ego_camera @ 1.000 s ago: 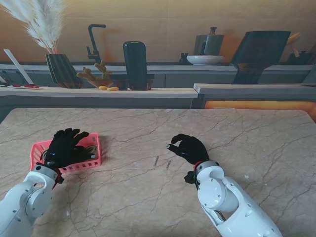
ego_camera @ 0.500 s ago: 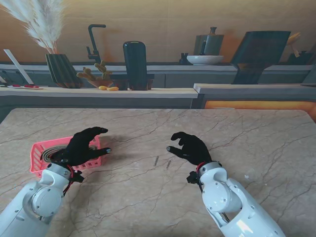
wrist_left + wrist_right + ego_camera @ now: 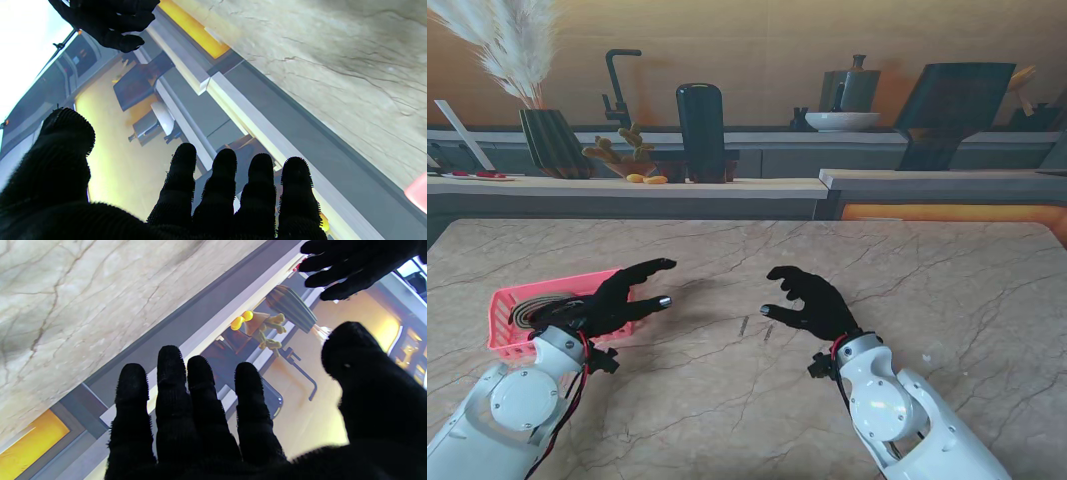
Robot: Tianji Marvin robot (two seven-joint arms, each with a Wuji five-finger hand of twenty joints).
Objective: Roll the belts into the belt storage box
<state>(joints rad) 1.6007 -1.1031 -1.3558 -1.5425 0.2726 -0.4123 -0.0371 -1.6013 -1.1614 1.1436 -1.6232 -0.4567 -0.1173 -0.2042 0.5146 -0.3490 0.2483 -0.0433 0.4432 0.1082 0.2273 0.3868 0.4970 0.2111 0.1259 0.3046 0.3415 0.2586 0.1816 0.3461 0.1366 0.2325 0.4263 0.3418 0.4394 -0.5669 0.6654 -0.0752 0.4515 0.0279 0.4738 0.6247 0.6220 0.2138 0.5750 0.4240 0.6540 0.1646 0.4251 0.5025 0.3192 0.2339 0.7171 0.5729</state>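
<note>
A pink belt storage box (image 3: 509,322) sits at the table's left side, and a rolled dark belt (image 3: 539,311) lies inside it. My left hand (image 3: 622,297) hovers just right of the box with its fingers spread and nothing held. In the left wrist view the left hand (image 3: 213,196) shows extended empty fingers, and a pink corner of the box (image 3: 417,196) is at the edge. My right hand (image 3: 810,300) hangs over the table's middle, fingers loosely curled and apart, empty. The right wrist view shows the right hand (image 3: 200,420) with empty fingers.
Two small metal pins (image 3: 743,325) lie on the marble table (image 3: 727,400) between my hands. Beyond the far edge runs a counter with a dark vase (image 3: 555,142), a black cylinder (image 3: 701,132) and a white bowl (image 3: 841,121).
My left hand has lifted off the pink box and swung right, uncovering the rolled belt inside. My right hand has shifted slightly left and opened a little.
</note>
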